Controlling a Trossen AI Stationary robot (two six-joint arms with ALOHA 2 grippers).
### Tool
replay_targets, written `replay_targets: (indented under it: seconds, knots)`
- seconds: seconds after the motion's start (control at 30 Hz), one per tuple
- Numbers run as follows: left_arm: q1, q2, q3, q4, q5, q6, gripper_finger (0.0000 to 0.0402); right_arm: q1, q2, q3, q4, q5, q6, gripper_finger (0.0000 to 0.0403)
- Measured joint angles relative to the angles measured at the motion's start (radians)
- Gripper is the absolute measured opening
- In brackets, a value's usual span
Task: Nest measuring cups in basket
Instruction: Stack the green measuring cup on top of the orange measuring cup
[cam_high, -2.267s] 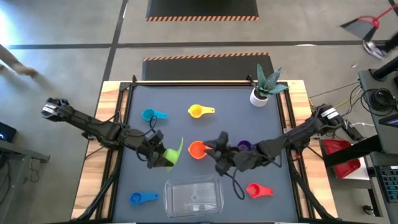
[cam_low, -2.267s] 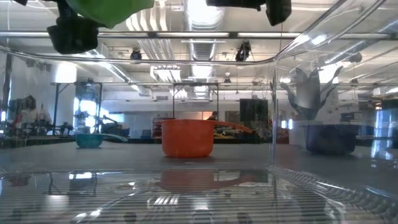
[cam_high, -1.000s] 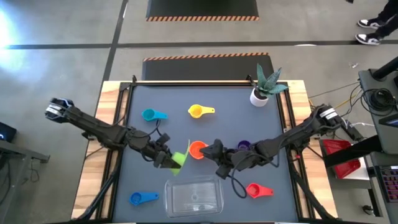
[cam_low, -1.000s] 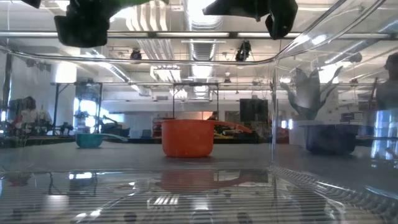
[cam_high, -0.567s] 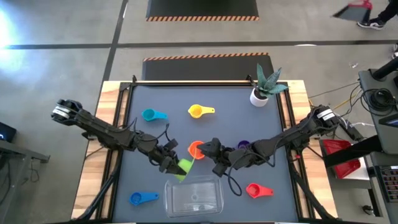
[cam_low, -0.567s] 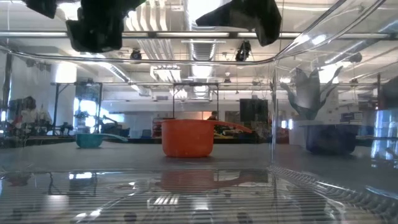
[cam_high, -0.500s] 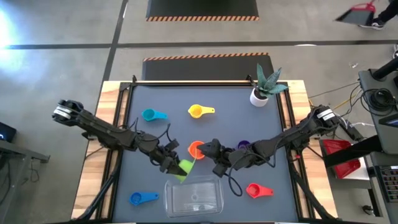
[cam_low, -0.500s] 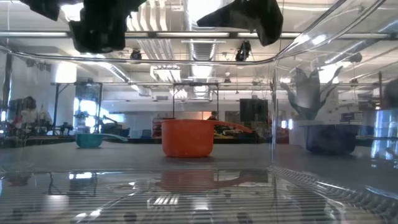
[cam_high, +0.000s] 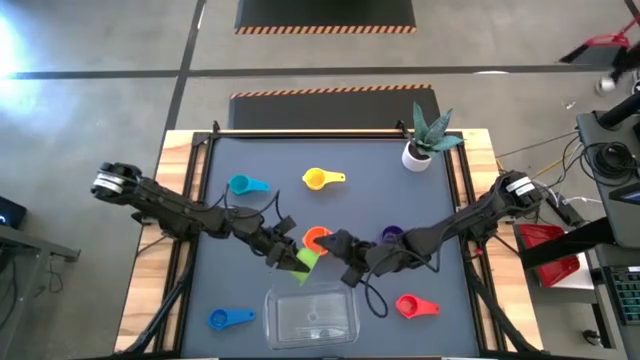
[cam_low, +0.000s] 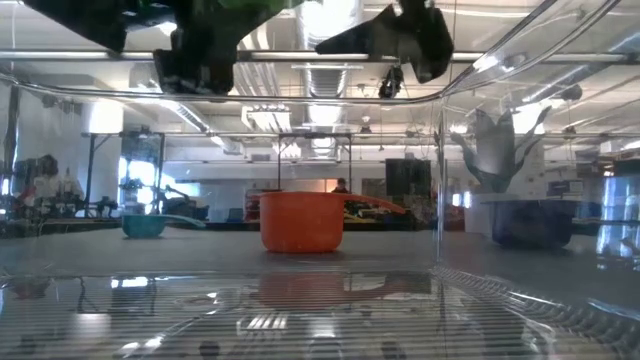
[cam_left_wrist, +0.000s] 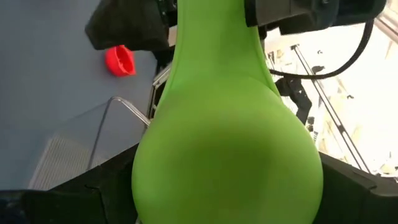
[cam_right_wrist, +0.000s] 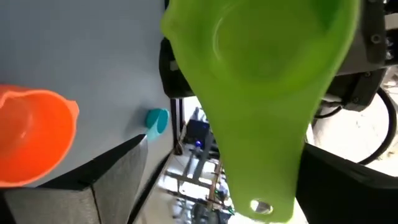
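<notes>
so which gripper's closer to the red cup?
Right. The right gripper sits up and to the left of the red cup in the high view; the left gripper, shut on the green cup, is farther left, above the basket.

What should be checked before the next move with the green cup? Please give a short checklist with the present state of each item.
1. Green cup is held by the left gripper: ok, seen in the left wrist view.
2. Right gripper has its jaws open on either side of the green cup's handle: ok, open.
3. Both grippers are close together at the cup; clearance between them: cannot tell.
4. Basket is free of cups: ok.
5. Orange cup sits just beside the handover; risk of a bump: cannot tell.
6. Red cup and blue cup lie clear of the basket: ok.
</notes>
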Motion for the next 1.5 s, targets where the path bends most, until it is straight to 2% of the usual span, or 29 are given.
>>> replay_targets:
  seconds: [0.2,0.43,0.97,1.1,1.23,1.3,1.5]
  knots:
    - [0.001,0.006,0.000,0.010,0.001,0.002,0.0319,0.000,0.093,0.002,0.186,0.141,-0.153,0.0325]
    - [-0.001,0.012,-0.001,0.014,0.011,0.008,0.0319,0.001,0.174,0.002,0.386,0.179,-0.306,0.0284]
    - [0.014,0.013,-0.004,-0.002,0.028,0.018,0.0319,0.031,0.167,0.002,0.409,0.222,-0.321,0.0116]
    - [0.021,0.013,-0.004,-0.018,0.025,0.047,0.0321,0.031,0.168,0.001,0.403,0.241,-0.315,0.0115]
    - [0.025,0.013,-0.004,-0.019,0.006,0.068,0.0374,0.034,0.168,-0.001,0.396,0.243,-0.296,0.0113]
    - [0.034,0.011,-0.003,-0.019,0.005,0.071,0.0385,0.035,0.168,-0.001,0.385,0.239,-0.291,0.0113]
    - [0.066,0.003,-0.003,-0.032,0.073,0.076,0.0350,0.035,0.168,-0.001,0.342,0.233,-0.230,0.0108]
